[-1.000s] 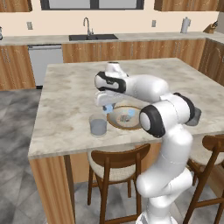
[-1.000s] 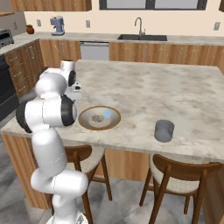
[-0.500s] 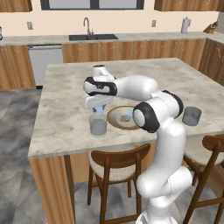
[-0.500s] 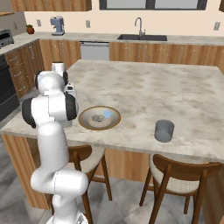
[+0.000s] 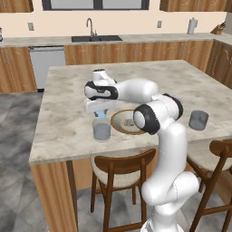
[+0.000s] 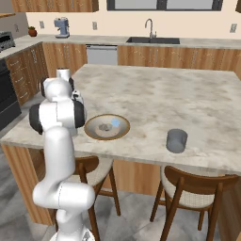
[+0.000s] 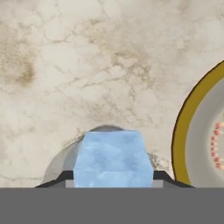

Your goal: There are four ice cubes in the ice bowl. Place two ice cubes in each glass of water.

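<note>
Now my pincer grips a tiny light-blue translucent ice cube directly above the short clear grey-blue tumbler.

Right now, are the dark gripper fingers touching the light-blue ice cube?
Touching. The hand view shows the light-blue ice cube clamped between both fingertips, no gap either side, above the glass.

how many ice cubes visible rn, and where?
2 clearly. One ice cube is gripped in the tool, directly above the near glass. Another cube lies in the ice bowl. Others may be hidden in the glasses or behind the arm.
</note>
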Robot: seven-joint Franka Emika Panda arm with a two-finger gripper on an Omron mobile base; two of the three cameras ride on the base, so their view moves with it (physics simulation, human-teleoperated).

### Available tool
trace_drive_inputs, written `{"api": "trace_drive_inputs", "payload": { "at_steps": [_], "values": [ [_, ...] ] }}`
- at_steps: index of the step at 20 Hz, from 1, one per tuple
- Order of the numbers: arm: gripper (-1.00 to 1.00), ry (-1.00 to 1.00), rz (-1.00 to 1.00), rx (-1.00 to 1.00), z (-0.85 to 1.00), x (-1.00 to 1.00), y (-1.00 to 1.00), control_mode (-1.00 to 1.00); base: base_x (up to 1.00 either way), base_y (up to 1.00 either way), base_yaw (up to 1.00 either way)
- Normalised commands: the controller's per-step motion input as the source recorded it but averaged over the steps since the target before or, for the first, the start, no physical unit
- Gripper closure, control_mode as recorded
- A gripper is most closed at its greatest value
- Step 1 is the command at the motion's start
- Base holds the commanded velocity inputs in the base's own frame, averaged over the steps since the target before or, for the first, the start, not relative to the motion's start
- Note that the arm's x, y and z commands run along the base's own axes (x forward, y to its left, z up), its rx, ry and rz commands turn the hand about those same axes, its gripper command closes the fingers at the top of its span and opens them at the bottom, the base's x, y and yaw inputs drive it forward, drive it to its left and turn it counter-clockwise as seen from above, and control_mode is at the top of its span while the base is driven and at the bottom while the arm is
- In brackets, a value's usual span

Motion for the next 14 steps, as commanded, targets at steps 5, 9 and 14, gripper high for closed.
{"api": "trace_drive_inputs", "payload": {
  "at_steps": [5, 9, 14],
  "values": [
    [1.00, 0.01, -0.11, 0.00, -0.54, -0.01, 0.06, -1.00, 0.00, 0.00, 0.00],
    [1.00, 0.03, -0.11, 0.00, -0.13, 0.18, 0.00, -1.00, 0.00, 0.00, 0.00],
    [1.00, 0.03, -0.12, 0.00, 0.00, -0.39, 0.01, -1.00, 0.00, 0.00, 0.00]
  ]
}}
